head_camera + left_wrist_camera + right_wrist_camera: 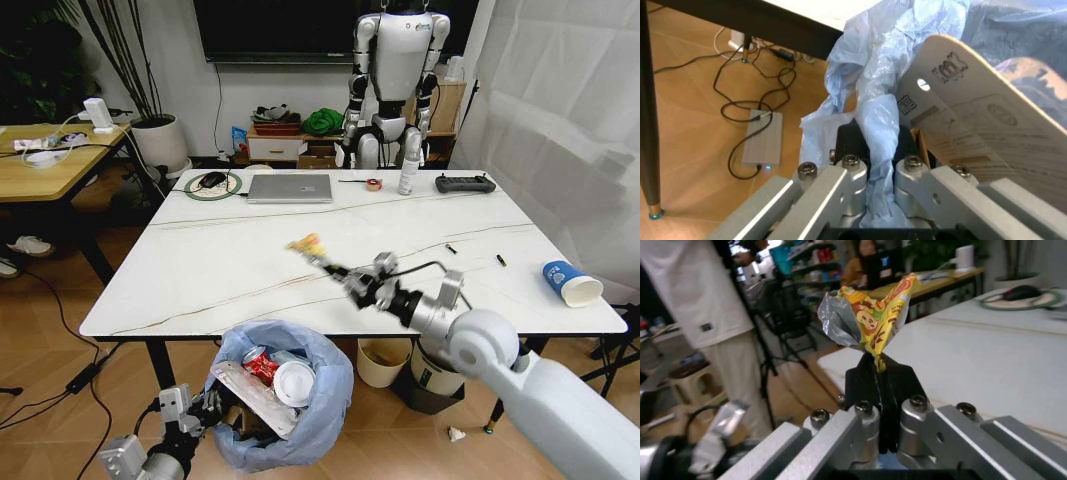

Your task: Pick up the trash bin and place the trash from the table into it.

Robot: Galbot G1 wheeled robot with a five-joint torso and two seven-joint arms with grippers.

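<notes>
We see bare table (pixel 240 270) between the right gripper (pixel 322 258) and the near edge, nothing blocking the way. Below, cardboard (pixel 250 392), a red can (pixel 262 364) and a white disc (pixel 294 382) crowd the trash bin (pixel 320 420) mouth.

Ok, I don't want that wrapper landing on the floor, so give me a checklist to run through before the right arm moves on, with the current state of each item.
1. Right gripper shut on the yellow wrapper: ok, the wrapper is pinched between the fingertips.
2. Wrapper lifted off the table: ok, it hangs above the white top.
3. Left gripper holding the trash bin: ok, fingers clamp a fold of the blue bag at the rim.
4. Bin mouth open: ok, though the cardboard, red can and white disc already sit near the top.
5. Wrapper above the bin: not ok, it is over the table.
6. Table cleared: not ok, the paper cup lies near the right edge.
</notes>
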